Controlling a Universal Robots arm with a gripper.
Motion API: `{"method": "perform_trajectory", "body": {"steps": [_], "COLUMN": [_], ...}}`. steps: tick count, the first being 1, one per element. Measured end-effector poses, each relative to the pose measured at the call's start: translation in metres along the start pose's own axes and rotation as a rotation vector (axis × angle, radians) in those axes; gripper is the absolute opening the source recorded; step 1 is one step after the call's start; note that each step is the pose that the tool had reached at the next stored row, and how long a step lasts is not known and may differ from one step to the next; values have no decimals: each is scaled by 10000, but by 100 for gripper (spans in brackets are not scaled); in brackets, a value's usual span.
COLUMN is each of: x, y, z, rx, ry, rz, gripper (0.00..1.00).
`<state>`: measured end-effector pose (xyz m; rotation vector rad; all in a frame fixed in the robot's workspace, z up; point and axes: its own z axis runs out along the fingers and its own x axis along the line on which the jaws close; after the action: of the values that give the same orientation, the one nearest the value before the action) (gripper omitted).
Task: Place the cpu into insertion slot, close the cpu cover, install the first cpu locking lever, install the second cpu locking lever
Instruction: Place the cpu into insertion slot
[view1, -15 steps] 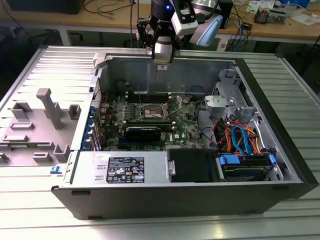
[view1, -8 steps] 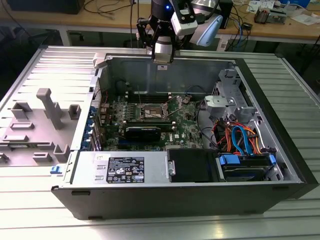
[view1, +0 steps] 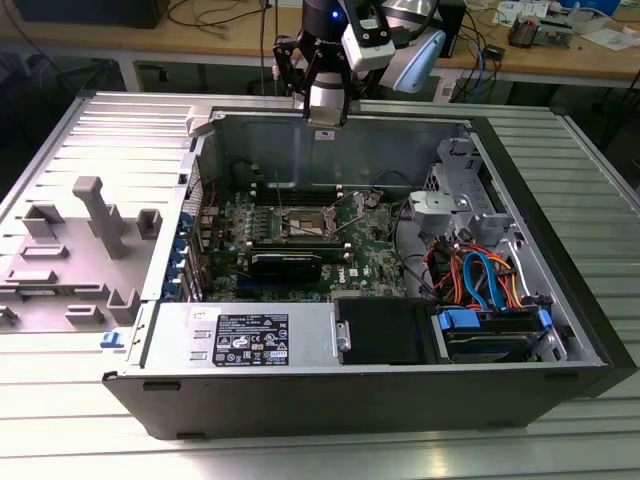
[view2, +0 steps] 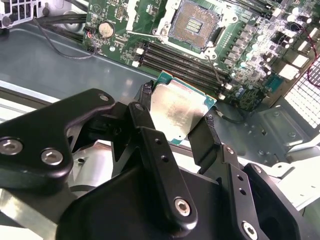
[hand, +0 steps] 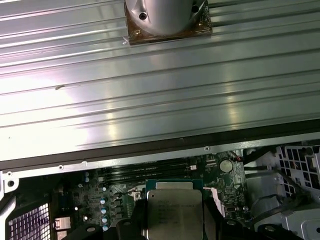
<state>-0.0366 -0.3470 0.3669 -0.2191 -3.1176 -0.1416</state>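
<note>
Your gripper (view2: 178, 106) is closed on the cpu (view2: 172, 122), with a black finger (view2: 200, 142) pressing on each of two opposite edges of the silver chip. In the exterior view it hangs over the back wall of the open computer case (view1: 300, 400). The insertion slot (view2: 194, 22) lies uncovered on the green board (view2: 117, 17), apart from the chip.

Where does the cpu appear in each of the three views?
Exterior view: the cpu is likely the pale piece under the gripper, above the case's rear wall.
Second wrist view: silver square clamped between black fingers.
First wrist view: silver square before the board.
Shared landmark: green circuit board.
</note>
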Motion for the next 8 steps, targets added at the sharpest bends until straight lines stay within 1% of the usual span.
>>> {"method": "perform_trajectory", "body": {"steps": [8], "x": [0], "y": [0], "z": [1], "rx": [-3], "ry": [-10], "rz": [108], "gripper": [55]}}
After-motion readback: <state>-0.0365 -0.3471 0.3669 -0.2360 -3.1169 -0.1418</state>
